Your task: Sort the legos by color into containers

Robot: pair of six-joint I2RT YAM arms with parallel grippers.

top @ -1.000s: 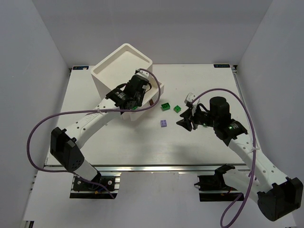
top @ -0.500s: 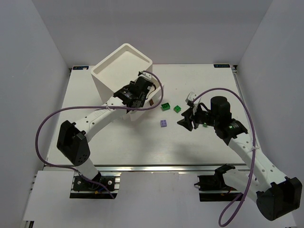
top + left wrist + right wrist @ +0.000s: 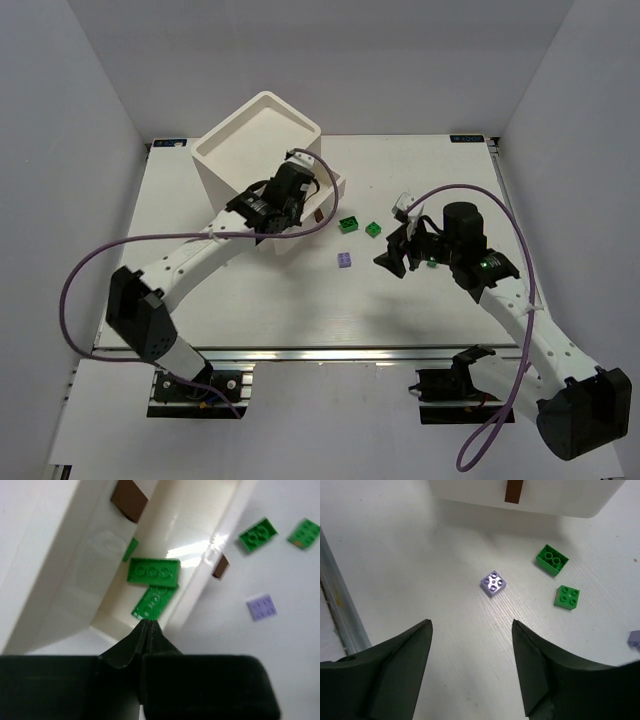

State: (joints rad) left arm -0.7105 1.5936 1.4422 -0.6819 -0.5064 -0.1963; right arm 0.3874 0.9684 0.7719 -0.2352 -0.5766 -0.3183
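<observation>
In the left wrist view my left gripper [image 3: 147,623] is shut with nothing visible between its jaws, its tips just short of a green lego [image 3: 154,602] lying in the open white drawer [image 3: 200,525]. A second green lego [image 3: 153,572] lies in the same drawer. From above, the left gripper [image 3: 275,225] hovers over that drawer [image 3: 335,186] of the white cabinet [image 3: 225,160]. On the table lie two green legos [image 3: 348,224] [image 3: 373,229] and a pale purple lego [image 3: 345,260]. My right gripper [image 3: 393,250] stands open above the table, short of the purple lego [image 3: 493,583].
A dark red-brown handle [image 3: 513,490] marks the drawer front ahead of the right gripper [image 3: 471,625]. Another pale purple piece [image 3: 635,638] shows at the right wrist view's right edge. The table's metal rail [image 3: 337,605] runs along the left of that view.
The left jaws have closed and the left wrist has shifted slightly back over the drawer. The right jaws have spread wider while that arm stayed in place.
</observation>
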